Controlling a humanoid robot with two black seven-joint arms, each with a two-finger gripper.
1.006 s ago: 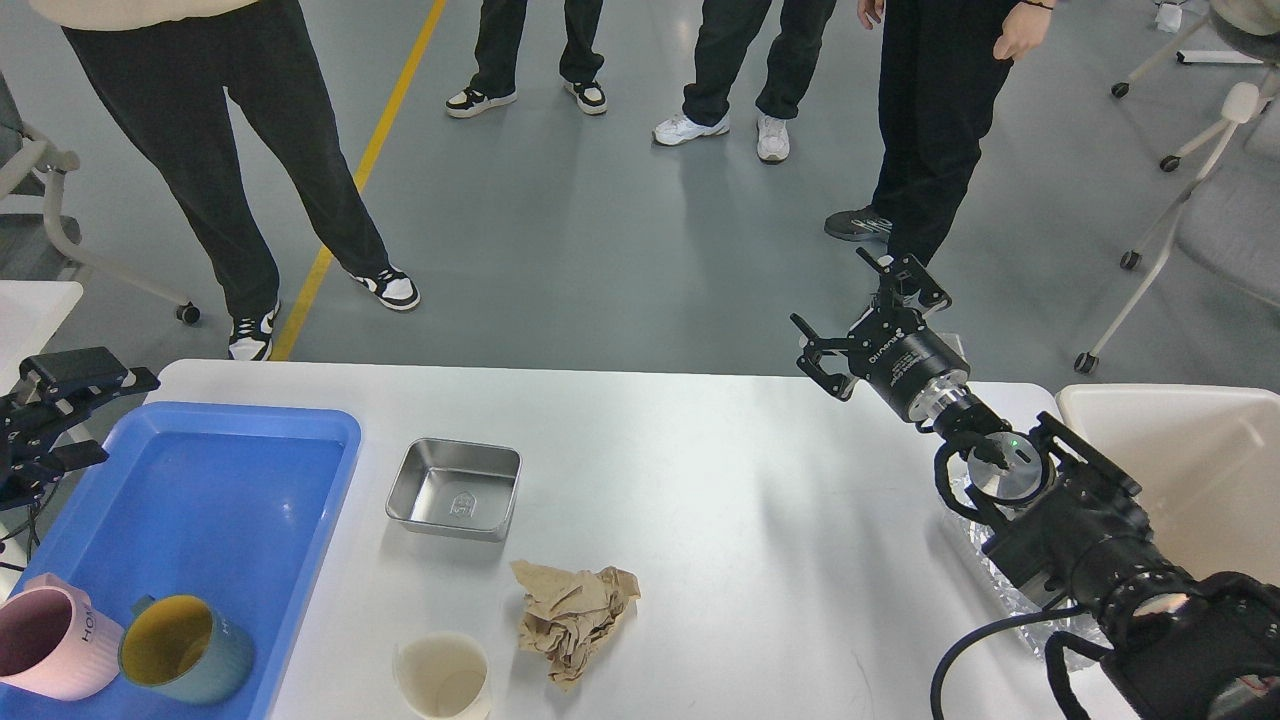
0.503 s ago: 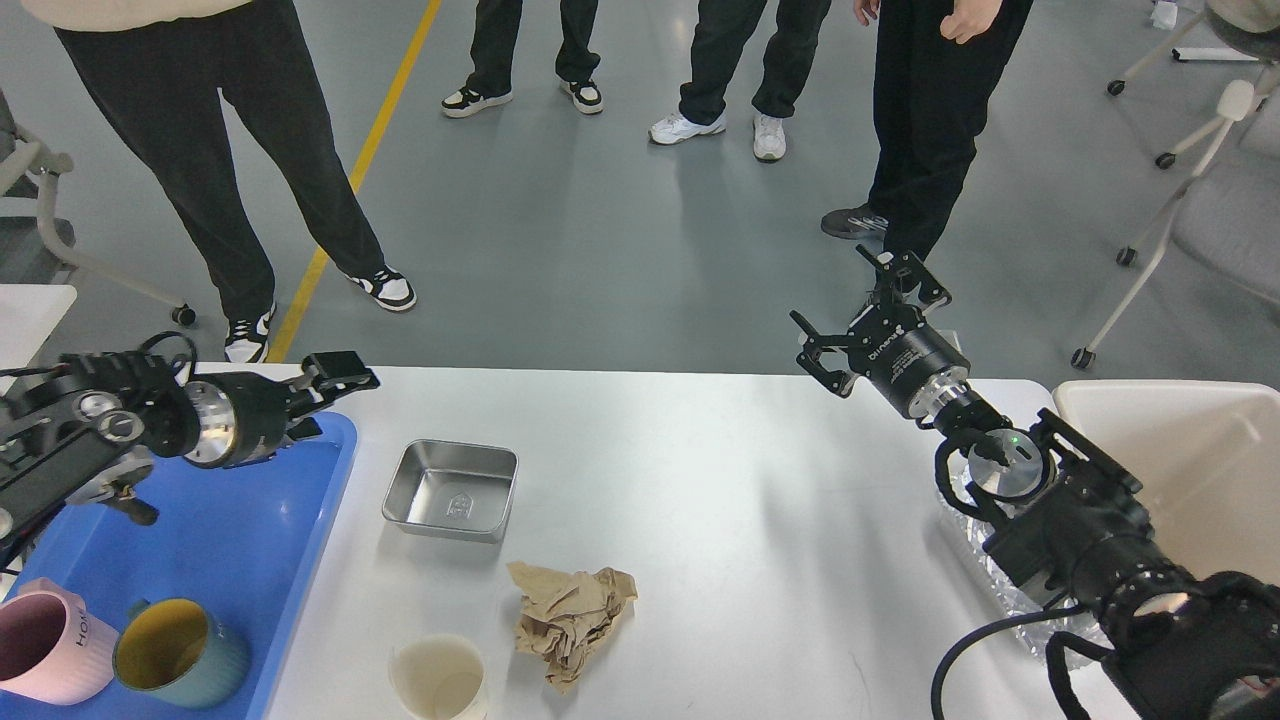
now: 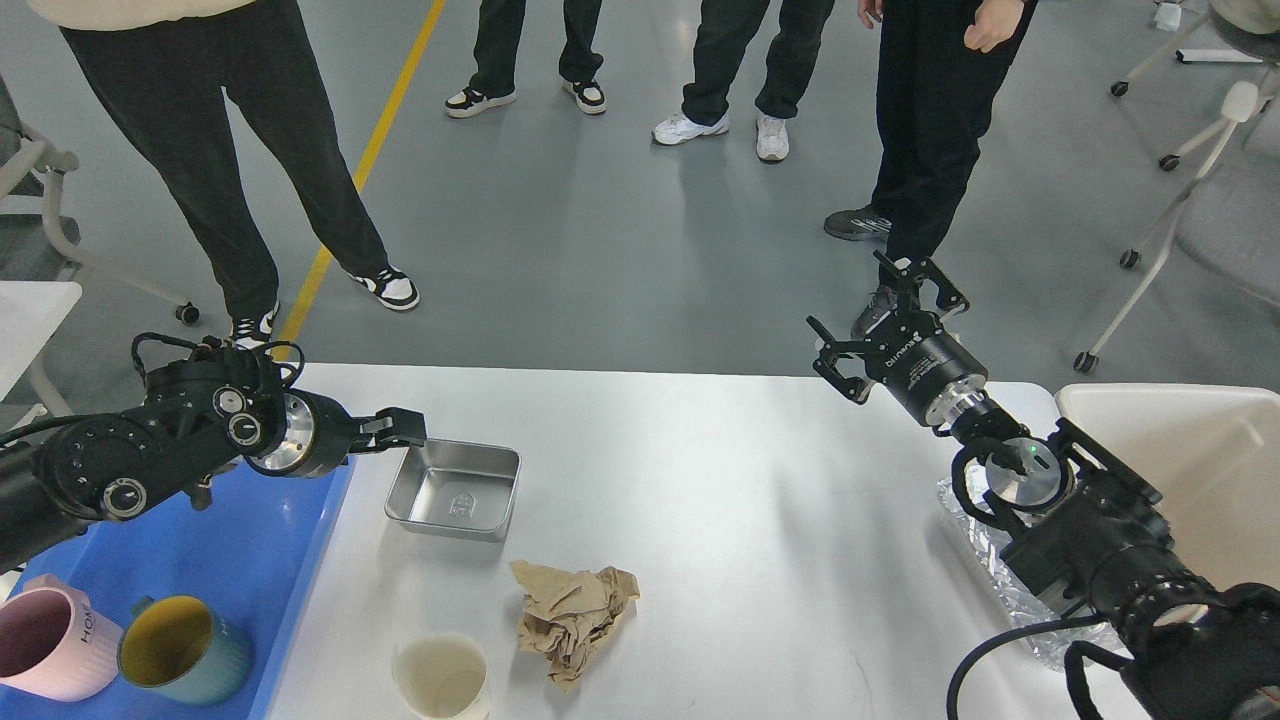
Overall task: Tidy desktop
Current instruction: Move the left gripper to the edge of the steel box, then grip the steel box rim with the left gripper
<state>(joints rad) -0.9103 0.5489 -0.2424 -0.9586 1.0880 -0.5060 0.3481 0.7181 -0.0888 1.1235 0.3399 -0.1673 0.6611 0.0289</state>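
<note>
Head view: the desktop (image 3: 760, 500) fills the lower middle of my picture, from about 8 o'clock across to 4 o'clock. My left gripper (image 3: 402, 430) reaches in from 9 o'clock and hangs just beside the left rim of the steel tin (image 3: 455, 489); I see it from the side and dark, so I cannot tell whether its fingers are apart or together. My right gripper (image 3: 888, 318) sits up at 2 o'clock past the far edge of the desktop, its fingers spread wide with nothing between them.

The tin stands left of centre. Toward 6 o'clock from it lies a crumpled brown paper (image 3: 573, 618), and just beside that, at the near edge, a paper cup (image 3: 441, 678). At 8 o'clock the blue tray (image 3: 270, 560) holds a pink mug (image 3: 50, 640) and a teal mug (image 3: 185, 655), touching side by side. At 4 o'clock, crumpled aluminium foil (image 3: 985, 560) lies under my right arm, near a white bin (image 3: 1190, 450).
</note>
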